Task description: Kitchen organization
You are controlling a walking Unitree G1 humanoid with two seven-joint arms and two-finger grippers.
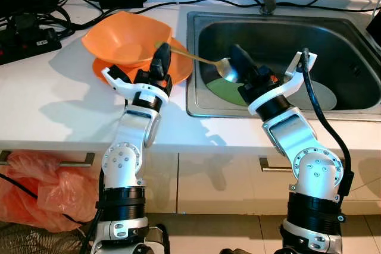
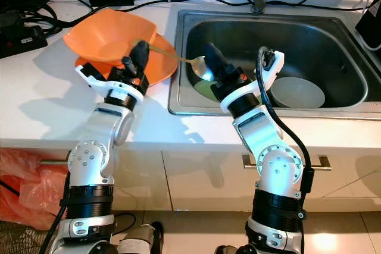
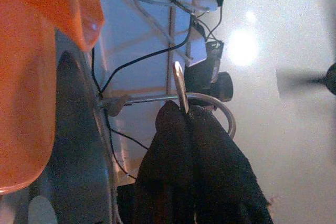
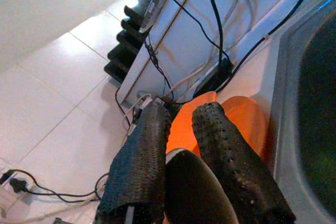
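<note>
The spoon (image 1: pixel 202 60) bridged desk (image 1: pixel 53 99) and sink (image 1: pixel 333 34): the left gripper (image 1: pixel 159 59) pinched its handle tip above the orange bowls (image 1: pixel 122 40), while the right gripper (image 1: pixel 238 63) clamped its bowl end over the sink, probably a handover toward washing.

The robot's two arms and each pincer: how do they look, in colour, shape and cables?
Both arms are silver with round jointed segments and black bands lower down. Each ends in a white bracket and a pincer, left pincer and right pincer, with two long black dimpled fingers. A black cable loops along the right arm.
</note>
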